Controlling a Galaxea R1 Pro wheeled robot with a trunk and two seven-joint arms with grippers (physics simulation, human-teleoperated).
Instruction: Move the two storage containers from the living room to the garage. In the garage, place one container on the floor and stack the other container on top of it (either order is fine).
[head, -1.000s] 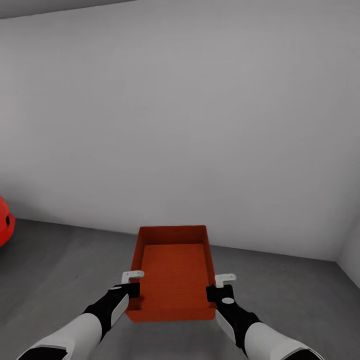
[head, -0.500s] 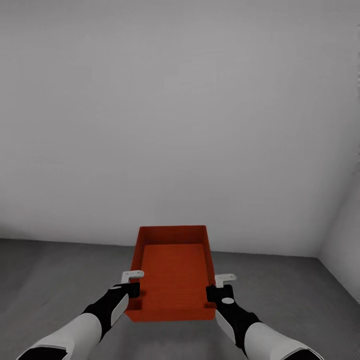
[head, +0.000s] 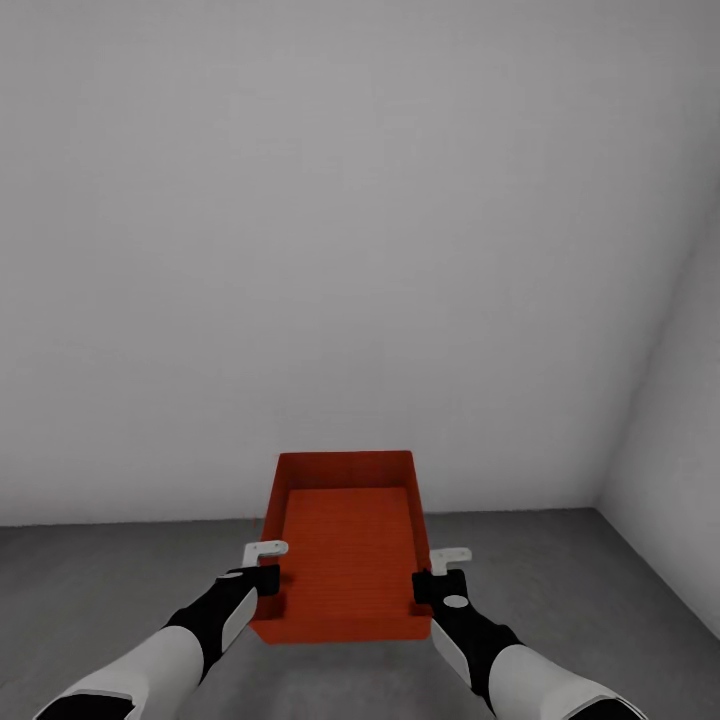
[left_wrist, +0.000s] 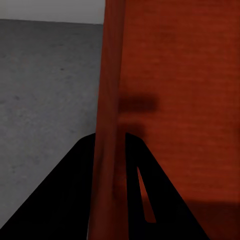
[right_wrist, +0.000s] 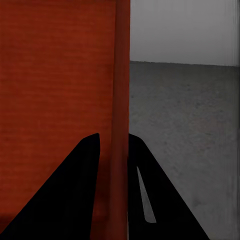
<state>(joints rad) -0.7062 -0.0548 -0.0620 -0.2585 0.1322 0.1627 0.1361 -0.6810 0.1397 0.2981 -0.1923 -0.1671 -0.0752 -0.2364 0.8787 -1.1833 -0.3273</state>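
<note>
Two end effectors clamp container (head: 345, 545) | wrists: fingers (left_wrist: 75, 200) straddle walls

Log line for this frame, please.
garage corner | storage container carried | left gripper shut on left wall | right gripper shut on right wall | floor

Dark grey concrete floor (head: 120, 570), bare up to pale walls (head: 350, 250).

No text, label, brand, number or sign can be read on anything here, near or far, left or right.
</note>
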